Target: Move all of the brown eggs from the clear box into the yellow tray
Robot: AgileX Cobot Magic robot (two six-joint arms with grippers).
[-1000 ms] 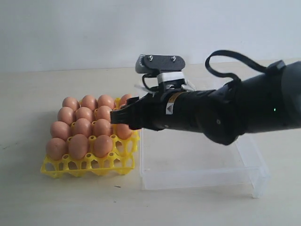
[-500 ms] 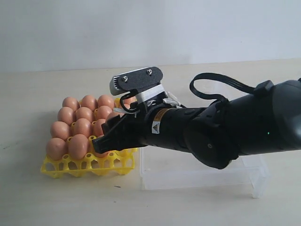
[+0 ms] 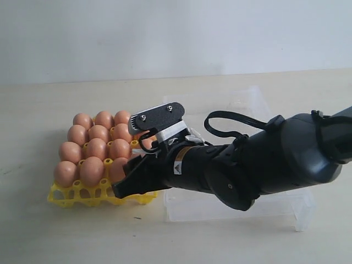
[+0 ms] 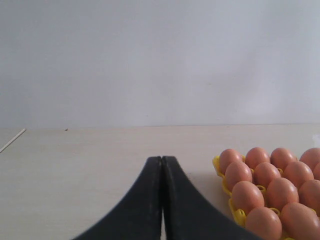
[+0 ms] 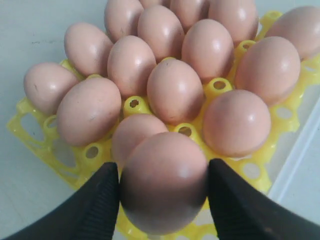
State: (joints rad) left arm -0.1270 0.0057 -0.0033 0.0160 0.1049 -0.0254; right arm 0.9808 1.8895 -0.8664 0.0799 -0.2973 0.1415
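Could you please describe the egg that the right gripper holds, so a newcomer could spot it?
Start at the yellow tray beside the clear box. At its front corner nearest the box, one brown egg sits between the black fingers of the right gripper; the other eggs rest untouched in cups.

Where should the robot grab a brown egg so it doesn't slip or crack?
Probably across its widest middle, as the right gripper does now: one of its fingers on each rounded side of the brown egg, coming from above, leaving its underside free to settle into the yellow tray.
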